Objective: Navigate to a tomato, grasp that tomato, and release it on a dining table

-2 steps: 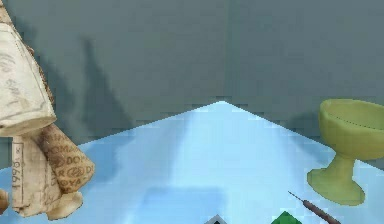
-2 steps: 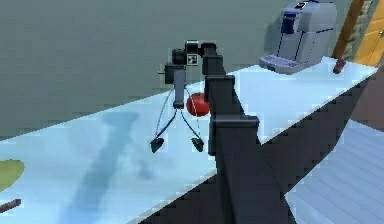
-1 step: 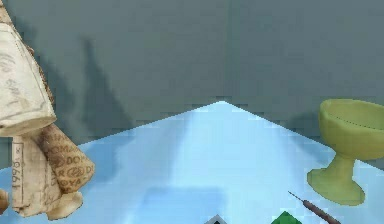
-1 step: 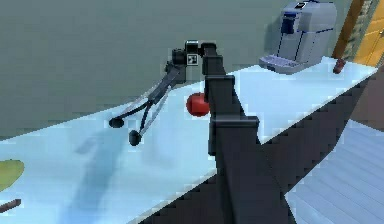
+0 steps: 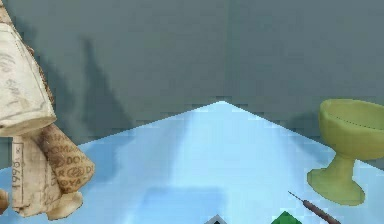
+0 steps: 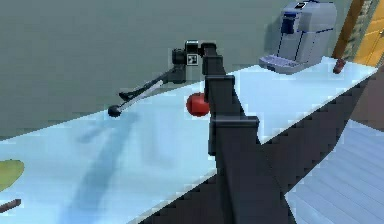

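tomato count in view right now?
1. A round red tomato sits on the pale blue countertop, just left of the dark square arm bar in the arm side view. The bar could hide others.

red tomato (image 6: 198, 104), pale blue countertop (image 6: 100, 160), green goblet (image 5: 352, 140)

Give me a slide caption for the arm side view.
Arm stretched over a pale blue counter, red tomato beside it, hand farther left, coffee machine at right.
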Motion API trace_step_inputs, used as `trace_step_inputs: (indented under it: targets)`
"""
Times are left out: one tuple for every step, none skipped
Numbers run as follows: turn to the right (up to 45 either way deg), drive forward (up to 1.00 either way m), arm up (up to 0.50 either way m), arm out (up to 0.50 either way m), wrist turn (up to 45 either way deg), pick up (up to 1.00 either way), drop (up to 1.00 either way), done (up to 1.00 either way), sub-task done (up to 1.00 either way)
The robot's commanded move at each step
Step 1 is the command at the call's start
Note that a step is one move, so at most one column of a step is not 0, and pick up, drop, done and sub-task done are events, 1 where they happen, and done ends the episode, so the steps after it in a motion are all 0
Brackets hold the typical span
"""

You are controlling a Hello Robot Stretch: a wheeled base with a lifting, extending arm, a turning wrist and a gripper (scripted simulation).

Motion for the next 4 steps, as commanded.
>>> trace_step_inputs:
  targets:
    - [0.0, 0.0, 0.0, 0.0, 45.0, 0.0, 0.0, 0.0, 0.0]
    - [0.0, 0.0, 0.0, 0.0, 45.0, 0.0, 0.0, 0.0, 0.0]
    - [0.0, 0.0, 0.0, 0.0, 15.0, 0.0, 0.0, 0.0, 0.0]
    - [0.0, 0.0, -0.1, 0.0, 0.0, 0.0, 0.0, 0.0, 0.0]
